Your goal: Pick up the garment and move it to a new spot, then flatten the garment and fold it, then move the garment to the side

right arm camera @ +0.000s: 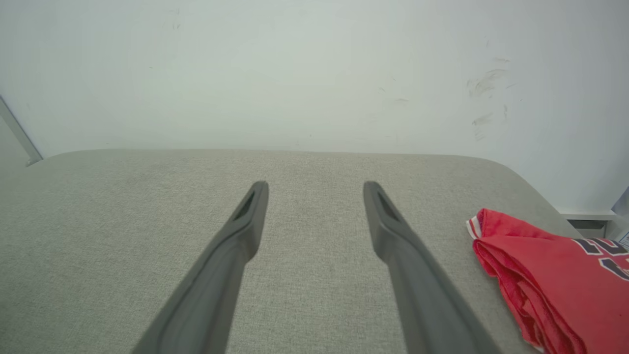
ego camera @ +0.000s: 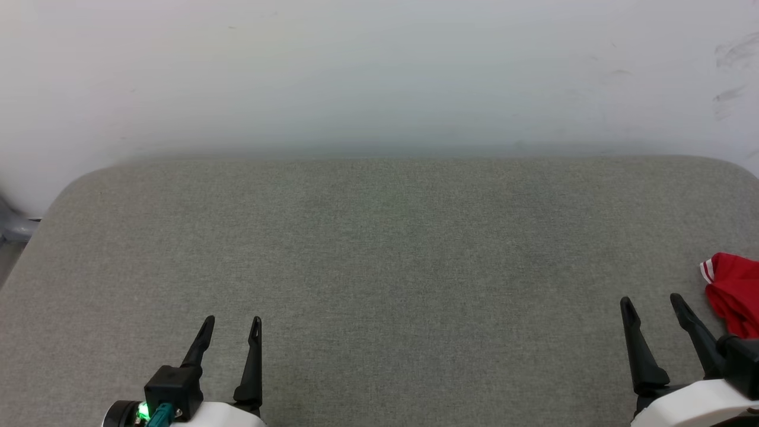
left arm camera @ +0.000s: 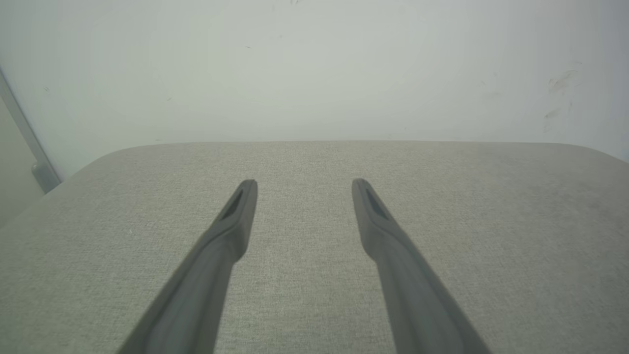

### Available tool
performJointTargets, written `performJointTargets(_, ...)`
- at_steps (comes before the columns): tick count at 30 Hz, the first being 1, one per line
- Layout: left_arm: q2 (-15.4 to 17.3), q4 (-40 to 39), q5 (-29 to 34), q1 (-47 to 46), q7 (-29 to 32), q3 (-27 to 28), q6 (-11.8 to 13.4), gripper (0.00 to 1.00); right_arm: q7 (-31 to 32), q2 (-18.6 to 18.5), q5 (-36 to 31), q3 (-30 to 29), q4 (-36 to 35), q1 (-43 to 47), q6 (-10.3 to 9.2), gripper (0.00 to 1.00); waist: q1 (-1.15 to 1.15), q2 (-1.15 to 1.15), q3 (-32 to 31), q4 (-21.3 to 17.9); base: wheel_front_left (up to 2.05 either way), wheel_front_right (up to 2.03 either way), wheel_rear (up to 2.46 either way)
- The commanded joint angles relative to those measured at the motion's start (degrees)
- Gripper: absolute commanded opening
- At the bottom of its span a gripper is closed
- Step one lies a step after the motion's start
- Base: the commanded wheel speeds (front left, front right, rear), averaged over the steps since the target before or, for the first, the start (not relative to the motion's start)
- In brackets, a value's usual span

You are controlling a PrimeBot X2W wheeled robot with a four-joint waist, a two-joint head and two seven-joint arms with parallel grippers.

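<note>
The shirt (right arm camera: 550, 280) lies loosely layered at the worktop's (ego camera: 379, 267) right edge, apart from the left gripper (ego camera: 232, 320) and right gripper (ego camera: 650, 298), whose jaws are released and empty, so the work looks either unstarted or finished.

Head above, wrists low, shared pad (ego camera: 379, 249)

The red garment (ego camera: 734, 296) runs off the head view's right edge and the right wrist view's right and bottom edges (its black lettering (right arm camera: 597, 246) cut short, unreadable), and a grey fitting (ego camera: 12, 228) at far left is clipped too.
</note>
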Motion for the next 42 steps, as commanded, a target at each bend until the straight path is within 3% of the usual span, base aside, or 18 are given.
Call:
performJointTargets(1,0.23,-0.01,0.12,-0.64,-0.25,0.07,0.09,1.0,0.06,0.04,-0.32,0.15,-0.22,-0.18,-0.05,1.0,0.0,0.0,0.08,-0.08,0.0,0.0,0.0)
performJointTargets(10,0.05,-0.02,0.14,-0.79,-0.25,0.3,0.16,1.0,-0.21,-0.38,0.04,0.09,-0.17,-0.45,-0.05,1.0,0.0,0.0,0.43,-0.34,0.0,0.0,0.0)
performJointTargets(11,-0.07,-0.01,0.04,-0.24,0.01,0.28,0.0,0.0,0.02,-0.15,0.08,0.1,0.06,-0.14,0.0,0.0,0.0,0.0,0.44,-0.35,0.0,0.0,0.0)
performJointTargets(15,-0.63,1.83,-0.87,0.63,0.53,0.21,-0.14,0.0,0.17,0.07,1.06,0.14,2.37,0.07,0.0,0.0,0.0,0.0,0.47,-0.36,0.0,0.0,0.0)
performJointTargets(42,-2.91,3.22,-26.02,-2.75,7.36,5.29,-3.22,0.0,0.22,0.27,28.15,-0.11,10.25,-5.02,-0.01,0.0,0.0,0.0,0.81,-0.37,0.0,0.0,0.0)
